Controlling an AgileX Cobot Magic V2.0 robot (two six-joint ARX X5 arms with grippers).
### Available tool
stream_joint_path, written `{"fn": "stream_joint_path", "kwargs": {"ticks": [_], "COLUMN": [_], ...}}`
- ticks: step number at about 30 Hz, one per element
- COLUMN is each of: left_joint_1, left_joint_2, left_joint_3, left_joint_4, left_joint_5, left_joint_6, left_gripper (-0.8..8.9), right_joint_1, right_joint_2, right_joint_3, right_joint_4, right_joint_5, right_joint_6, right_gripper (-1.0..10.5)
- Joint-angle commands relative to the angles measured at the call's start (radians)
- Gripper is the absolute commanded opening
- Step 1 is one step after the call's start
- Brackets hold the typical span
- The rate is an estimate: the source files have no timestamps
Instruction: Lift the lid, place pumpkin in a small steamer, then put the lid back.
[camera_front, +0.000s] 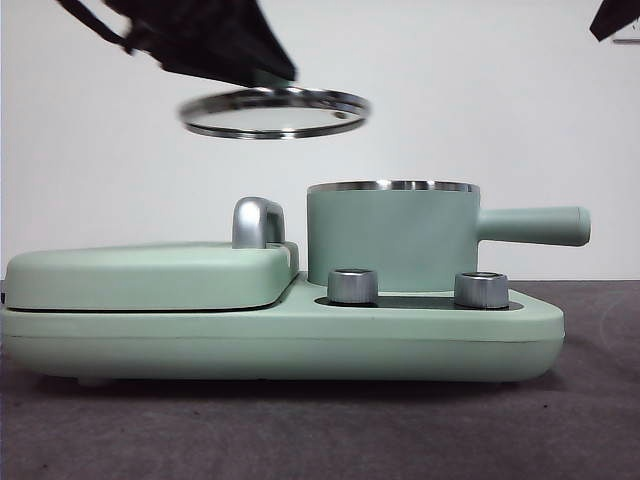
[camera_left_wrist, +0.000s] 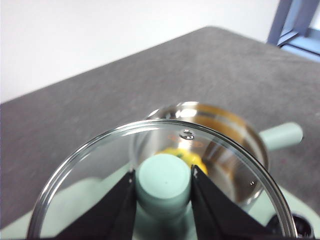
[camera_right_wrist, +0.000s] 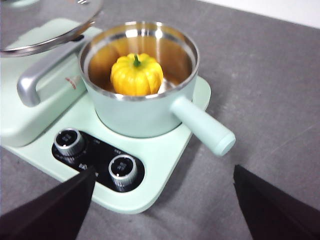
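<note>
Left gripper clamped on lid knob, above-left of small steamer; pumpkin inside. Right gripper apart, waiting.

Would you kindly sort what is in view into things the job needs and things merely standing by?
Job:
- lid, held by its knob in the left gripper, above the pot
- pumpkin, inside the pot
- pot

Bystanders:
- flat green cover
- chrome handle
- two dials
- right gripper, open, waiting
</note>
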Motion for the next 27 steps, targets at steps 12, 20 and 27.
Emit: {"fn": "stream_joint_path", "kwargs": {"ticks": [12,20,27], "left_joint_1": [-0.068,-0.076,-0.086], "left_joint_2": [0.238,0.332,0.397], "left_joint_3": [0.148,0.233,0.291], "left_joint_4": [0.164,0.172,0.171], "left_joint_5": [0.006,0.022,0.036], "left_joint_6": [0.002,0.003,0.014], "left_gripper": [0.12,0.12,0.12], "right_joint_1": [0.006,0.006,0.006], "right_joint_2": [0.004,0.005,0.005], "right_joint_3": [0.004,0.004,0.004], "right_joint_4": [-0.023,-0.022,-0.022], "right_joint_5": [0.005,0.031,0.044], "right_joint_6": [0.042,0.042,0.042], "right_gripper": [4.3,4.3,4.3]}}
